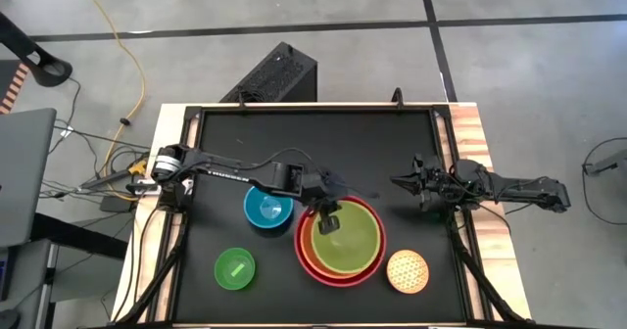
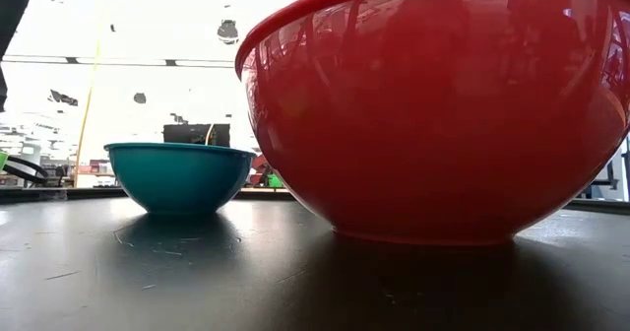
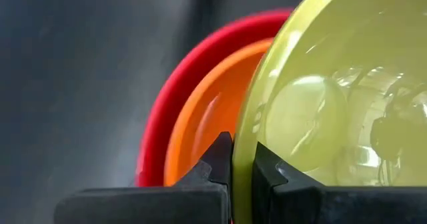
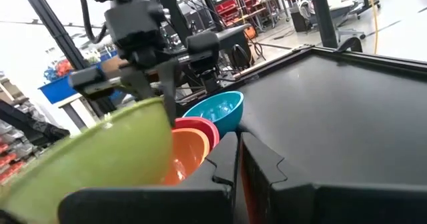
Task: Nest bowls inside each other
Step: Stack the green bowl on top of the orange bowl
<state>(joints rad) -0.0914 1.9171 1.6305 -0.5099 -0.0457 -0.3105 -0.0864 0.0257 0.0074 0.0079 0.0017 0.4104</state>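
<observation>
The left gripper (image 1: 328, 214) pinches the rim of the olive-green bowl (image 1: 349, 241), which it holds above the orange bowl (image 3: 200, 127) and red bowl (image 1: 304, 256).

A workshop or lab: bare concrete floor (image 1: 294, 6), trailing cables (image 1: 122, 65), red shelving racks (image 4: 243, 1) beyond the black table (image 1: 323, 143).

left hand (image 3: 241, 159) pinching olive-green bowl (image 3: 333, 97) rim

6 bowls: red bowl (image 1: 306, 258), orange bowl (image 1: 313, 266), olive-green bowl (image 1: 351, 243), blue bowl (image 1: 266, 208), bright green bowl (image 1: 235, 268), tan dotted bowl (image 1: 408, 271). 2 arms.
</observation>
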